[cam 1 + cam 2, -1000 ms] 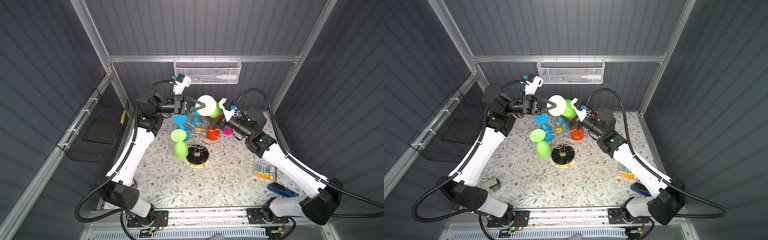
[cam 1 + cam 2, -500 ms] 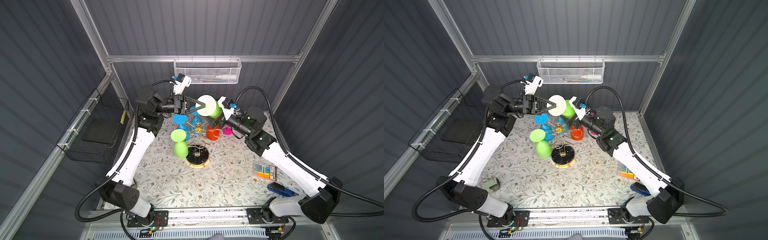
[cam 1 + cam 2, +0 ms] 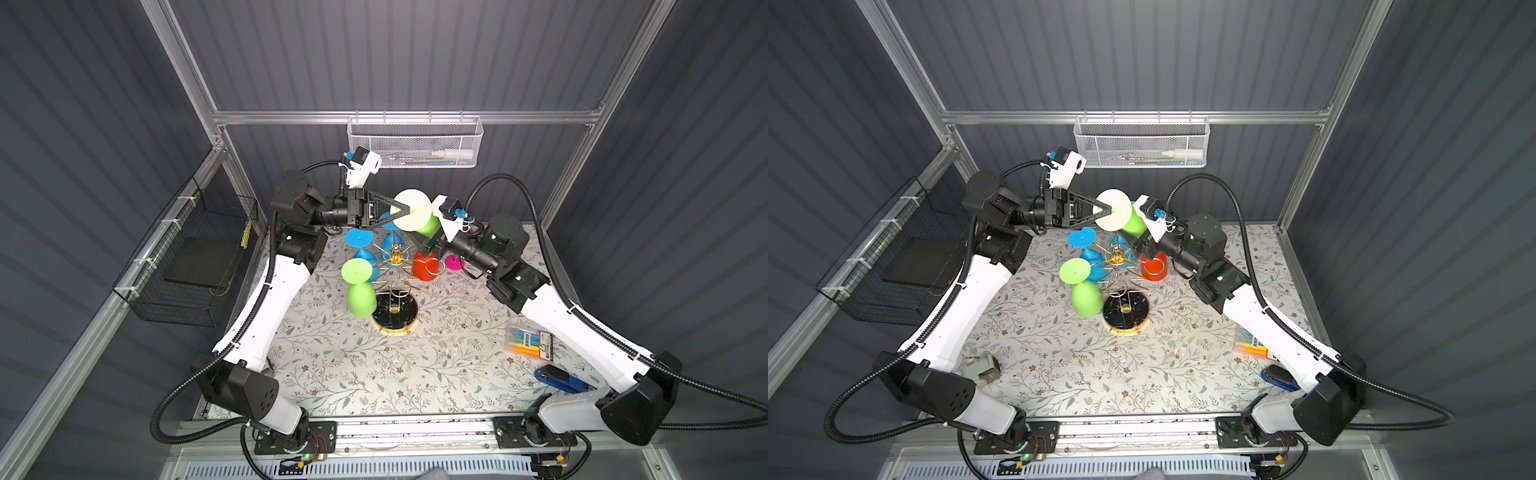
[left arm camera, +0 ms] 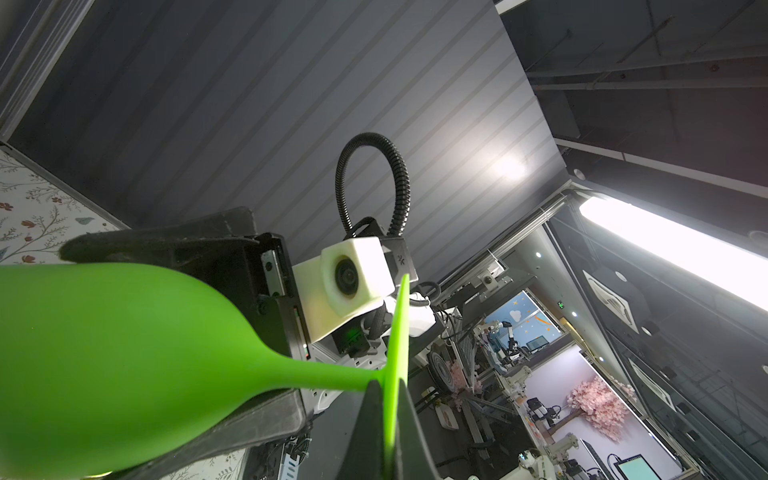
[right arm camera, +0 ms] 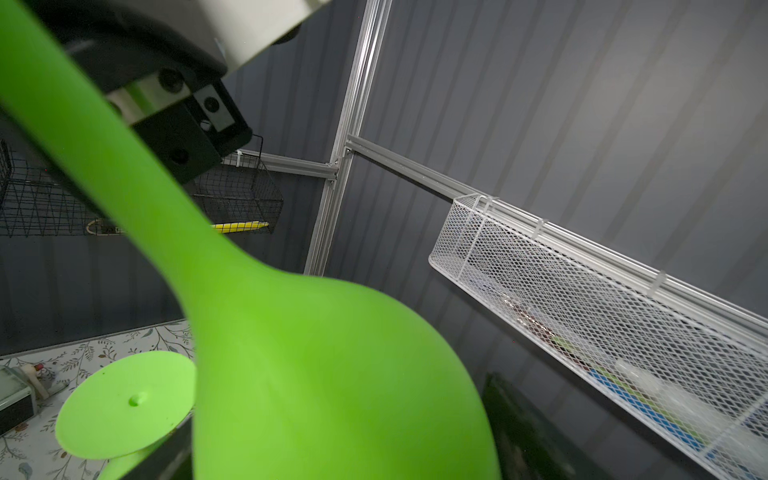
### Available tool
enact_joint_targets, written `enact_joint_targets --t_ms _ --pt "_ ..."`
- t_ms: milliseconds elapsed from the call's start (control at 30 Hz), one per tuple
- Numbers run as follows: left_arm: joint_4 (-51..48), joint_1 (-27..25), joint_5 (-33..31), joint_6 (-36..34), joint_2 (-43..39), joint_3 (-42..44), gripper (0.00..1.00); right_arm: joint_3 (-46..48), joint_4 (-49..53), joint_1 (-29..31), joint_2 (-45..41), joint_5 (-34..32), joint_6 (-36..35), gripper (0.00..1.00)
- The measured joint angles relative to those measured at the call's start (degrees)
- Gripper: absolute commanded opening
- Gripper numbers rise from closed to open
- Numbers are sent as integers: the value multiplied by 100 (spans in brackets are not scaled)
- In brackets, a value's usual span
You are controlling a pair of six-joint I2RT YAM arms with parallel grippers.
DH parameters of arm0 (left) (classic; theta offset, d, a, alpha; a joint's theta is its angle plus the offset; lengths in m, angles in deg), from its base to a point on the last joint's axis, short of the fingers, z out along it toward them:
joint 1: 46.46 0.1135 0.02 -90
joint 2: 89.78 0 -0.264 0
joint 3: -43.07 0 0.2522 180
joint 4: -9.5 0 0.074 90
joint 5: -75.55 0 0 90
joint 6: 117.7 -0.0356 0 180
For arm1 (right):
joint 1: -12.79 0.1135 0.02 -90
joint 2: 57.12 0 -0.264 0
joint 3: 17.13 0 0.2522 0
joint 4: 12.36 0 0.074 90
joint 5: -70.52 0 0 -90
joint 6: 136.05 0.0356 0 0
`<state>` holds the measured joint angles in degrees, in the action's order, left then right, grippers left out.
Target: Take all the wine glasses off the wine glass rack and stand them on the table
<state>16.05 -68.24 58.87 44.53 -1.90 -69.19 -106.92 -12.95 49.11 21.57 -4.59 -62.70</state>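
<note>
One light, plastic-looking wine glass (image 4: 124, 353) is pinched at its foot by the left hand (image 3: 409, 209); right hand (image 3: 427, 228) is set around the bowl, grip unclear.

We record the wine glass rack (image 3: 401, 318): gold wire, black marbled gold-rimmed base. Near the rack, the wine glass (image 3: 430, 227) is lime green; beside it, blue glass (image 3: 358, 240) and red glass (image 3: 423, 267); beneath, floral-print table cover (image 3: 332, 361).

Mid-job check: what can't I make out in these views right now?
The right hand grip: in the left wrist view its fingers flank the green wine glass bowl, contact unclear; in both top views the glass covers them.
The pink disc: the right arm covers the rest, in a top view.
The white mesh basket contents: too small in both top views, blurred in the right wrist view.
</note>
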Motion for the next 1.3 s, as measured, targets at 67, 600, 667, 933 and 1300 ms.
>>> enact_joint_targets --t_ms 67,600,667,933,1300 --pt "83 -2 0 4 0 7 27 17 52 31 -17 -15 59 79" --pt "-330 -4 -907 -1926 -614 380 85 264 1443 87 -1115 -402 894 70" --pt "-595 -4 -1440 -2643 -977 660 88 247 1762 87 -1298 -431 1058 69" --pt "-9 -4 -3198 -4710 -1810 2234 87 -487 3508 87 -1506 -553 1718 66" --pt "1401 -4 -3648 -6837 -1154 2798 74 -1001 5086 109 -1504 -595 2358 64"
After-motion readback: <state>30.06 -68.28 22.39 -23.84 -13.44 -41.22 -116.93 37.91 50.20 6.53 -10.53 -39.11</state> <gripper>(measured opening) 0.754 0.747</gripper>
